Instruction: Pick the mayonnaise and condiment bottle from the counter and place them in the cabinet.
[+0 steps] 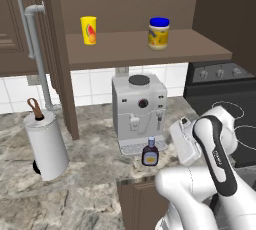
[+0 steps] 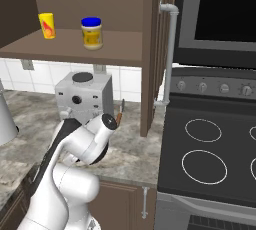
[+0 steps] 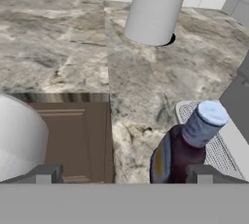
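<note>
The squat yellow mayonnaise [image 1: 158,33] jar with its wide blue lid stands on the flat brown shelf of the wooden cabinet [image 1: 150,51], well apart from a lidless yellow cup [image 1: 88,30]. The dark glassy condiment bottle [image 1: 150,153], narrow-necked and pale-capped, stands on the marbled stone counter [image 1: 90,164] just before a boxy grey coffee machine [image 1: 138,109]. The gripper [image 3: 124,174] hovers spread wide and empty, the bottle by one fingertip. A white cylindrical paper towel roll [image 1: 46,146] stands left.

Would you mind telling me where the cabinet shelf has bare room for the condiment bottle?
The cabinet shelf is bare right of the mayonnaise, out to its end, and in the gap between it and the yellow cup. Left of the cup, the side panel crowds in. The condiment bottle stands on the counter.
</note>
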